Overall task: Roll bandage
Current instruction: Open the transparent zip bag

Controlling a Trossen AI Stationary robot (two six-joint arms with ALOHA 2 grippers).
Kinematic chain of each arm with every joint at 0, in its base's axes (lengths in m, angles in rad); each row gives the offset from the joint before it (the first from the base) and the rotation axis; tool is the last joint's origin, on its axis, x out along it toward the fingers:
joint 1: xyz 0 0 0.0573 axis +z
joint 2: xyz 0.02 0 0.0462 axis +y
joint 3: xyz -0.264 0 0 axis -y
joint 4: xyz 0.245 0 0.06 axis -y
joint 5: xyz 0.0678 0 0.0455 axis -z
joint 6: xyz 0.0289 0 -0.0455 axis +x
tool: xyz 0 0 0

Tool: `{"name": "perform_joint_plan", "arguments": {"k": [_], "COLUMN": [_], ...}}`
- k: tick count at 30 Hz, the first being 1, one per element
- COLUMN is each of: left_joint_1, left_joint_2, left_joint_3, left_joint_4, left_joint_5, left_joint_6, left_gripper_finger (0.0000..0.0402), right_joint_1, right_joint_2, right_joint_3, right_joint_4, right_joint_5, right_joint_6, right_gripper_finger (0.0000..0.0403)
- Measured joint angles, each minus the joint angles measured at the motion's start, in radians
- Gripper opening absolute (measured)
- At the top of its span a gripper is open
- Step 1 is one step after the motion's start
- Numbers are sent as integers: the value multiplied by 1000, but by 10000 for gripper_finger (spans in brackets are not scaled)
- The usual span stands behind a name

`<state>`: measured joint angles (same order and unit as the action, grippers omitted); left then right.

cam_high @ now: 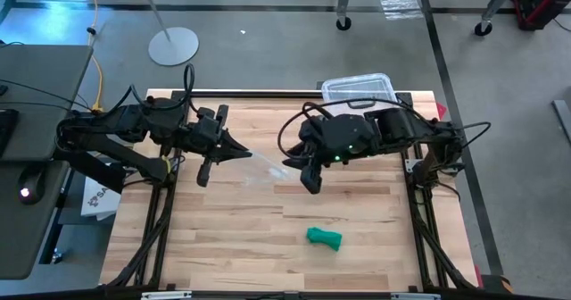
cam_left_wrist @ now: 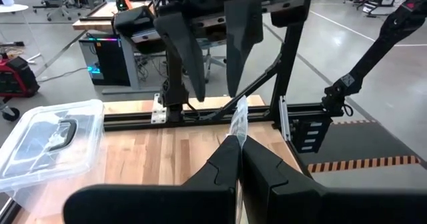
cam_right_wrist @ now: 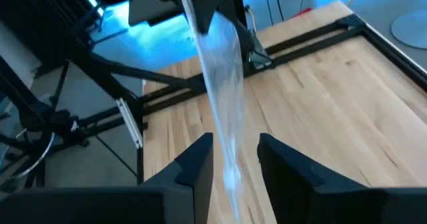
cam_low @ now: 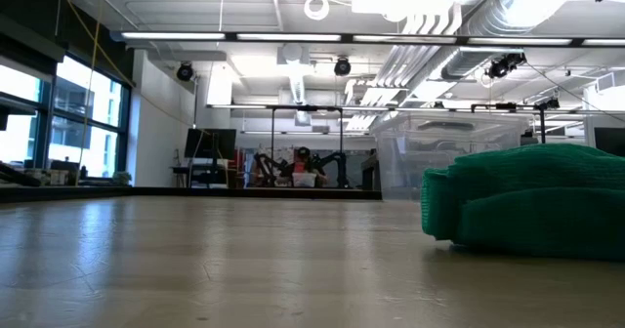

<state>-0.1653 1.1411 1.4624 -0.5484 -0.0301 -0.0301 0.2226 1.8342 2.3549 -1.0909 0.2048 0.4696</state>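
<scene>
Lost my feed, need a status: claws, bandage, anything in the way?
Left claw shut on clear plastic bag. Right claw open around the bag's other end. Green bandage lies bunched on the table, untouched. Nothing on it.

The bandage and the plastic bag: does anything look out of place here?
No. The bandage lies untouched as a loose, lumpy roll near the table's front, while the left gripper pinches the clear plastic bag and the right gripper is open around its other end.
</scene>
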Motion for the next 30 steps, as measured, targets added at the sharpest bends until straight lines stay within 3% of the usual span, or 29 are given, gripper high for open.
{"name": "perform_joint_plan", "arguments": {"k": [3,13,19,23,30], "left_joint_1": [0,0,0,0,0], "left_joint_2": [0,0,0,0,0], "left_joint_3": [0,1,1,1,1], "left_joint_4": [0,0,0,0,0], "left_joint_5": [0,0,-1,-3,-4], "left_joint_6": [0,-2,-3,-3,-11], "left_gripper_finger": [0,0,0,0,0], "right_joint_1": [0,4,7,8,7], "right_joint_2": [17,66,70,69,62], "right_joint_3": [-1,-2,-2,-2,0], "right_joint_4": [11,-12,-4,-14,-8], "right_joint_5": [2,-5,-65,-102,-101], "right_joint_6": [-3,-33,-66,-78,-32], "right_gripper_finger": [105,23,8,28,133]}}
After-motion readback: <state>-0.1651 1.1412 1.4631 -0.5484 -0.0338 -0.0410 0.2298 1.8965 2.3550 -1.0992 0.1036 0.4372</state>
